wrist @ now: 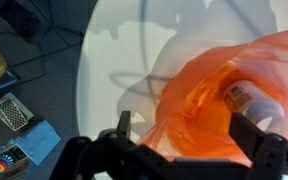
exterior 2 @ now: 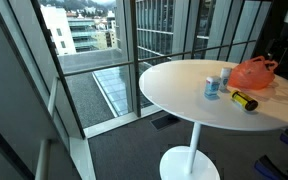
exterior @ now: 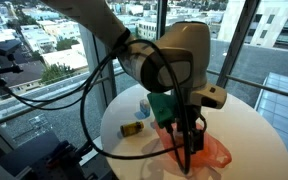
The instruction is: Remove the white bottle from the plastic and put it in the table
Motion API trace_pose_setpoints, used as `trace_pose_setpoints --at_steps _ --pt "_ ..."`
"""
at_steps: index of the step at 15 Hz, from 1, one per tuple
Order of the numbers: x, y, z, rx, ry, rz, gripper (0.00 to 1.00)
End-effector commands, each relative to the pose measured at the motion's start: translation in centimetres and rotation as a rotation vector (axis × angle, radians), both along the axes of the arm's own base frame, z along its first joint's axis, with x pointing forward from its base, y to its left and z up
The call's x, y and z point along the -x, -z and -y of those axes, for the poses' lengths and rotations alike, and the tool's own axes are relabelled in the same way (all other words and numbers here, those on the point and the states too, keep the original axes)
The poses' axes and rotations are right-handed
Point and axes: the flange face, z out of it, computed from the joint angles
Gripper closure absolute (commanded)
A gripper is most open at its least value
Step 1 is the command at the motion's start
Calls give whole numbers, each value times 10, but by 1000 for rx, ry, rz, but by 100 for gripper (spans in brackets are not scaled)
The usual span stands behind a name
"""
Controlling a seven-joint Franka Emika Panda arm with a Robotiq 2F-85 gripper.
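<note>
An orange plastic bag [wrist: 199,95] lies on the round white table [wrist: 114,60]. The white bottle [wrist: 252,98] lies inside it, with its labelled end showing through the bag's mouth. My gripper [wrist: 189,132] is open just above the bag, one finger on each side of the opening and the bottle close to one finger. It holds nothing. In both exterior views the bag [exterior: 209,150] [exterior 2: 252,72] sits near the table's edge. The gripper [exterior: 189,138] reaches down towards the bag in an exterior view. The bottle is hidden in both exterior views.
A yellow bottle [exterior: 132,129] [exterior 2: 244,100] lies on its side and a small blue-and-white can [exterior: 144,105] [exterior 2: 213,87] stands on the table [exterior: 244,125] beside the bag. Large windows and a railing surround the table. Boxes lie on the floor [wrist: 24,130] below.
</note>
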Motion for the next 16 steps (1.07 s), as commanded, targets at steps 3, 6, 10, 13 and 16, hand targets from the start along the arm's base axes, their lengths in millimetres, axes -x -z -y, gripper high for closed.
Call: trace_pose_setpoints --at_steps 3,6,10,13,16 --pt "-28 22 2 -7 -8 -9 0" --pt "-45 30 -4 -11 -23 -13 0" --pt "-70 36 -17 -8 -53 -9 0" --pt "-86 40 -26 -4 -77 -3 0" --pt "-98 44 -33 -13 -92 9 0"
